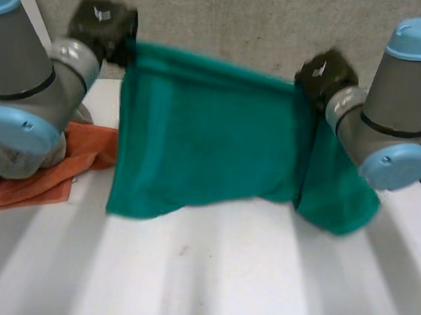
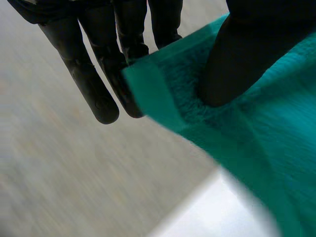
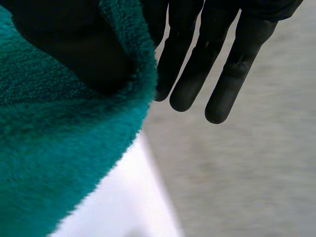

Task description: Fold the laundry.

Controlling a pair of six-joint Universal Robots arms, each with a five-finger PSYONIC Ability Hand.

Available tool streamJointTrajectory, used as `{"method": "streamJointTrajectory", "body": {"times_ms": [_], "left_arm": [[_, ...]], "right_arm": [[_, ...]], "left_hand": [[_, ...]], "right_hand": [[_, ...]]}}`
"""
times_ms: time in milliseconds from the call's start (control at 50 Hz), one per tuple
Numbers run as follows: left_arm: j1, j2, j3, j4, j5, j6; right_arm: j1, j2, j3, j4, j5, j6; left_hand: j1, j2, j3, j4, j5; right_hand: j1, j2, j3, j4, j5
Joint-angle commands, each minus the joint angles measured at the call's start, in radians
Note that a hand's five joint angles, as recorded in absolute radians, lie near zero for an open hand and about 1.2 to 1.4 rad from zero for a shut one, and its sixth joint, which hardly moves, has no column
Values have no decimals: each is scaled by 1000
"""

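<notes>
The teal-green towel (image 1: 211, 150) hangs stretched between the two hands across the middle of the head view, its top edge running from upper left down toward the right. The left hand (image 1: 104, 26), at the upper left of that frame, holds the towel's top corner. In the left wrist view the thumb (image 2: 232, 59) presses the hemmed corner against the straight fingers (image 2: 98, 94) behind it, so the cloth is pinched. The right hand (image 1: 326, 75), at the upper right of the head view, grips the top edge a little in from the far end (a flap of towel hangs past it, down beside the right arm). In the right wrist view its thumb (image 3: 84, 49) sits against the fleecy edge, and the other fingers (image 3: 197, 64) reach straight out past the cloth. The towel's lower hem hangs close over the white table (image 1: 211, 270); whether it touches cannot be told. An orange cloth (image 1: 69, 164) lies crumpled on the table at the left, under the left arm.
</notes>
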Motion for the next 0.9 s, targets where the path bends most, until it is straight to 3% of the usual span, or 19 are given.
{"method": "streamJointTrajectory", "body": {"times_ms": [20,80,140,300,380,480,580,600,620,640,700,900], "left_arm": [[-17,142,-22,423,-11,-80],[-20,177,-48,448,-18,-77],[-14,213,-84,413,-23,-77],[18,283,-278,321,-9,-95],[21,295,-424,316,25,-94],[29,260,-616,333,39,-85],[32,217,-732,365,31,-60],[32,214,-748,370,29,-56],[33,213,-775,373,29,-48],[33,214,-788,374,31,-43],[33,232,-835,373,35,-31],[41,363,-986,345,97,0]], "right_arm": [[-28,-205,101,-544,-40,112],[-33,-271,172,-668,-90,142],[-41,-330,236,-665,-133,158],[-56,-376,371,-398,-136,179],[-59,-365,483,-300,-157,210],[-48,-277,623,-323,-209,233],[-28,-169,666,-320,-209,238],[-27,-157,668,-311,-205,238],[-27,-140,668,-285,-191,238],[-28,-138,668,-268,-186,239],[-42,-156,662,-220,-180,247],[-151,-226,522,-45,-272,149]], "left_hand": [[256,200,205,197,251],[256,200,205,197,251],[256,200,205,197,251],[256,200,205,197,251],[256,200,205,197,251],[256,200,205,197,251],[256,200,205,197,251],[256,200,205,197,251],[256,200,205,197,251],[256,200,205,197,251],[256,200,205,197,251],[256,200,205,197,251]], "right_hand": [[270,222,207,199,199],[270,222,207,199,199],[270,222,207,199,199],[270,222,207,199,199],[270,222,207,199,199],[270,222,207,199,199],[270,222,207,199,199],[223,176,160,153,152],[-169,-217,-233,-240,-241],[-403,-451,-466,-474,-474],[-862,-910,-925,-933,-933],[-922,-970,-985,-993,-993]]}}
